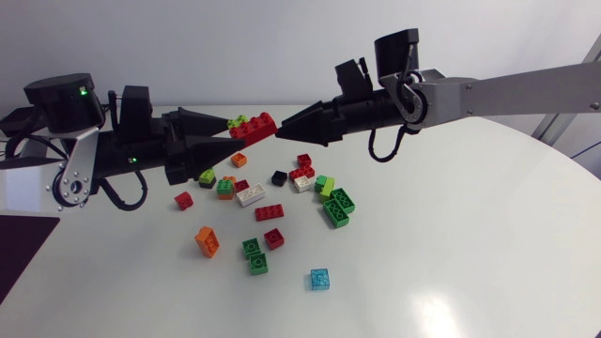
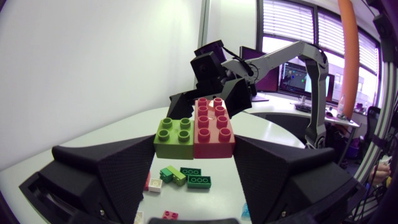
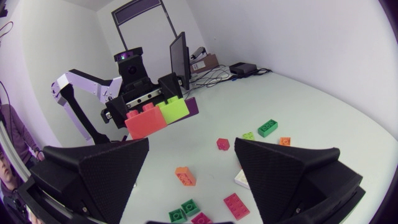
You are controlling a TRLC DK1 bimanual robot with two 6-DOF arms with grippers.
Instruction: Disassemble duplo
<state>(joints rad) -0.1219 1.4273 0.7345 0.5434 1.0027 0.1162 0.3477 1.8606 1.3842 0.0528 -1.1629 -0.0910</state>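
Left gripper [image 1: 235, 131] is clamped on the small plastic duplo stack [image 1: 254, 127], a lime-green square brick [image 2: 174, 137] beside a long red brick [image 2: 214, 127], held in the air above the round white table [image 1: 451, 244] and its scattered loose bricks [image 1: 272, 213]. Right gripper [image 3: 191, 144] stands wide with nothing in it, tips just beside the red end. Stack is probably light, rigid and smooth-sided with press-fit studs, so take the red brick by its flat sides and pry it off; whatever joins the two underneath is hidden by the fingers.

Pretty sure this is a robotics lab. The left arm [image 1: 75, 174] and the right arm [image 1: 507, 94] come in over a plain white round table [image 1: 470, 244]. Duplo bricks [image 1: 269, 212] lie scattered on it, so it's basically a test bench.
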